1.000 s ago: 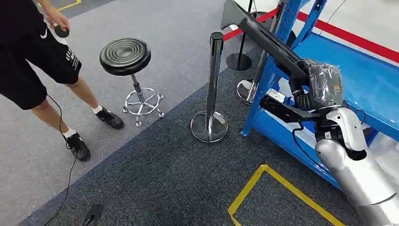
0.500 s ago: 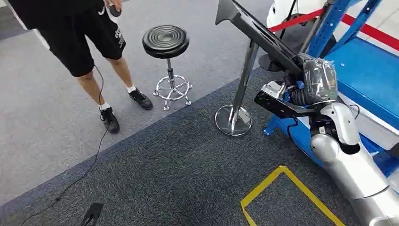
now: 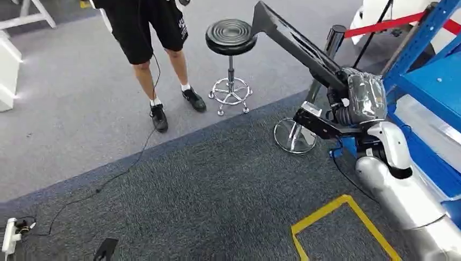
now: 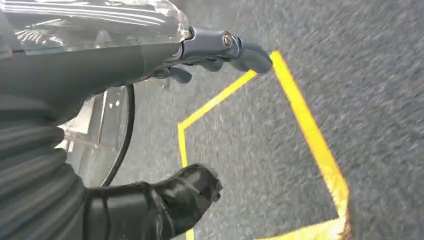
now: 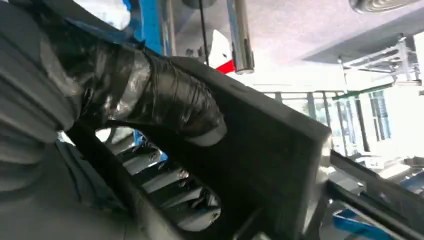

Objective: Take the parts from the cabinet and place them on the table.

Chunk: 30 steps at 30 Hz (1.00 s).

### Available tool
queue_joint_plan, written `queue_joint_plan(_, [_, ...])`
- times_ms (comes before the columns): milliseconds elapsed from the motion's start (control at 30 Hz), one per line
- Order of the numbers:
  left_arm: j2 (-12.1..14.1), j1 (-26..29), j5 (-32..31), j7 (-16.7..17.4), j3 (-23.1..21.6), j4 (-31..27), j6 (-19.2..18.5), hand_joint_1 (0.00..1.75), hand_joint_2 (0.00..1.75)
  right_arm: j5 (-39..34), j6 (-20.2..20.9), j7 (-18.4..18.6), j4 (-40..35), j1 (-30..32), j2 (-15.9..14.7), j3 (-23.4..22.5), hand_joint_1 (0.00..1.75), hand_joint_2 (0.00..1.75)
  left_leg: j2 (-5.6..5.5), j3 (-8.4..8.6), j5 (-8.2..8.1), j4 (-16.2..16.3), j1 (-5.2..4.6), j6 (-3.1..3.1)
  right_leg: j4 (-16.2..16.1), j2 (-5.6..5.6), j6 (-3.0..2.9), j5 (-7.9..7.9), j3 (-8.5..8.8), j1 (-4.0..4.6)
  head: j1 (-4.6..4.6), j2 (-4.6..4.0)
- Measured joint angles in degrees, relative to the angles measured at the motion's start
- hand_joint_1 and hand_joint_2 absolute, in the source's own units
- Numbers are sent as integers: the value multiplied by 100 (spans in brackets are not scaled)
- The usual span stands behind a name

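My right hand [image 3: 363,99] grips a long black part [image 3: 296,43] that slants up and away over the floor. My black wrist camera on its bracket juts out below the hand. In the right wrist view the taped thumb [image 5: 172,102] presses on the part's flat black face [image 5: 272,150], with the fingers [image 5: 187,200] curled under it. The blue cabinet [image 3: 429,81] stands at the right edge, behind my right arm. My left hand [image 4: 150,60] hangs over the carpet with thumb [image 4: 187,190] and fingers [image 4: 235,47] apart and nothing between them.
A chrome stanchion base [image 3: 293,136] stands just beyond the held part, and a black stool [image 3: 231,38] behind it. A person [image 3: 147,32] in black shorts stands at the back, trailing a cable [image 3: 108,179]. Yellow floor tape [image 3: 326,217] marks the carpet by my right arm.
The camera has turned left: the stool, stanchion and person have slid right in the picture and the cabinet has moved toward the right edge. My right hand still holds the black part.
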Motion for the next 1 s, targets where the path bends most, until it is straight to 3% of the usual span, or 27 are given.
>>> queue_joint_plan(33, [-24, 16, 13, -13, 0, 13, 0, 0, 175, 13, -7, -4, 2, -23, 7, 0, 175, 175, 212, -59, -107, 58, -5, -9, -12, -90, -27, 65, -18, 17, -4, 0])
queue_joint_plan(67, [-24, 1, 13, -42, 0, 11, 6, 0, 175, 20, -24, 0, 2, -13, 9, 0, 175, 175, 477, -124, -386, 256, -22, -43, -26, -141, -90, 117, -64, 28, -79, 0])
queue_joint_plan(100, [-22, -11, 37, -48, 0, 11, 15, 0, 175, 29, -31, -2, 0, -14, 9, 0, 175, 175, 650, -243, -726, 637, -3, -79, -25, -237, -108, 162, -114, 50, -76, 0])
queue_joint_plan(133, [-20, -13, 65, -79, 0, 11, 30, 0, 175, 44, -42, 0, 0, -13, 7, -2, 175, 175, 737, -360, -997, 1057, 22, -106, -24, -295, -111, 201, -158, 66, -79, 0])
queue_joint_plan(167, [-24, -12, 90, -96, 0, 11, 48, 0, 175, 57, -46, 9, 0, -5, 4, -2, 175, 175, 780, -454, -1169, 1481, 40, -126, -19, -383, -109, 234, -212, 74, -77, 0])
queue_joint_plan(200, [-31, -6, 109, -109, 0, 13, 80, 0, 175, 59, -48, 11, 0, 12, 5, 0, 175, 175, 793, -470, -1162, 1724, 55, -137, -12, -458, -105, 266, -264, 82, -83, 0])
queue_joint_plan(267, [-28, -2, 111, -147, 4, 11, 135, 0, 175, 63, -48, 18, -2, 56, 2, -2, 175, 175, 808, -151, -933, 1490, 66, -116, -2, -607, -99, 314, -352, 106, -81, 0])
queue_joint_plan(300, [-26, -3, 118, -166, 4, 11, 153, 0, 175, 66, -48, 20, -4, 68, -4, -2, 175, 175, 842, 191, -840, 1052, 52, -77, -1, -665, -83, 334, -373, 120, -81, 0])
queue_joint_plan(333, [-22, -6, 140, -195, 7, 11, 184, 0, 175, 74, -50, 24, -13, 71, -13, -2, 175, 175, 988, 613, -801, 488, 12, -9, -1, -731, -74, 341, -376, 125, -81, 0])
queue_joint_plan(367, [-7, -26, 190, -219, 9, 4, 203, 0, 175, 79, -52, 26, -42, 84, -15, -4, 175, 175, 1224, 836, -989, 83, -59, 67, -4, -807, -61, 352, -375, 126, -81, 0])
queue_joint_plan(400, [-4, -26, 230, -254, 13, 4, 203, 0, 175, 88, -66, 31, -57, 86, -59, -22, 175, 175, 1243, 858, -914, 102, -84, 130, -28, -873, -22, 375, -362, 115, -63, 2])
queue_joint_plan(500, [28, -6, 299, -352, 74, 4, 203, 0, 175, 96, -66, 48, -79, 132, -68, -24, 175, 175, 1048, 822, -839, -70, -137, 270, -92, -1086, 61, 413, -308, 120, -90, 0])
queue_joint_plan(533, [28, 8, 306, -354, 98, 7, 203, 0, 175, 96, -68, 61, -98, 153, -85, -31, 175, 175, 1011, 912, -746, -201, -46, 294, -39, -879, 98, 350, -323, 105, -88, 2])
queue_joint_plan(567, [17, 1, 317, -361, 114, 7, 203, 0, 175, 96, -72, 61, -113, 168, -98, -37, 175, 175, 954, 909, -702, -239, -51, 333, 113, -529, 105, 194, -396, 80, -89, 2])
queue_joint_plan(600, [17, -18, 319, -367, 129, 4, 203, 0, 175, 98, -72, 61, -114, 178, -136, -50, 175, 175, 920, 877, -677, -239, -50, 364, 451, -351, 105, -32, -540, 78, -72, 0])
queue_joint_plan(667, [17, -29, 328, -370, 144, 7, 203, 0, 175, 101, -74, 68, -109, 230, -201, -57, 175, 175, 765, 830, -665, -212, -48, 361, 1385, -252, 136, -458, -947, 60, -63, 0])
queue_joint_plan(700, [17, -22, 332, -369, 148, 7, 203, 0, 175, 103, -74, 66, -109, 264, -212, -57, 175, 175, 692, 800, -661, -180, -48, 354, 1624, -250, 149, -495, -1060, 56, -66, 0])
queue_joint_plan(733, [17, -16, 332, -370, 151, 7, 203, 0, 175, 103, -74, 68, -109, 290, -212, -57, 175, 175, 615, 769, -662, -133, -36, 353, 1582, -249, 164, -392, -1038, 47, -63, 0])
queue_joint_plan(767, [17, -17, 332, -370, 151, 7, 201, 0, 175, 103, -74, 68, -109, 297, -216, -57, 175, 175, 530, 732, -671, -74, -22, 340, 1267, -244, 186, -162, -881, 23, -66, 0])
queue_joint_plan(800, [15, -21, 332, -369, 151, 7, 201, 0, 175, 103, -76, 68, -111, 293, -220, -59, 175, 175, 447, 699, -690, 7, -6, 313, 794, -207, 208, 101, -647, -5, -66, 2])
queue_joint_plan(833, [15, -23, 332, -370, 153, 7, 201, 0, 175, 103, -77, 68, -111, 291, -221, -70, 175, 175, 367, 661, -721, 86, 9, 271, 331, -84, 230, 316, -409, -43, -63, 0])
queue_joint_plan(867, [17, -24, 337, -374, 153, 7, 201, 0, 175, 103, -76, 68, -109, 289, -225, -74, 175, 175, 306, 581, -748, 154, 4, 225, 220, 222, 240, 176, -354, -66, -59, 0])
queue_joint_plan(900, [22, -45, 352, -394, 157, 7, 192, 0, 175, 105, -79, 68, -122, 291, -234, -77, 175, 175, 242, 497, -746, 275, 8, 197, 168, 251, 216, 201, -397, -49, -57, 2])
queue_joint_plan(1000, [20, 9, 350, -610, 175, 7, 249, 0, 175, 116, -81, 87, -146, 329, -264, -79, 175, 175, 47, 414, -665, 216, 54, 80, 193, 45, 134, 227, -426, 3, -46, 0])
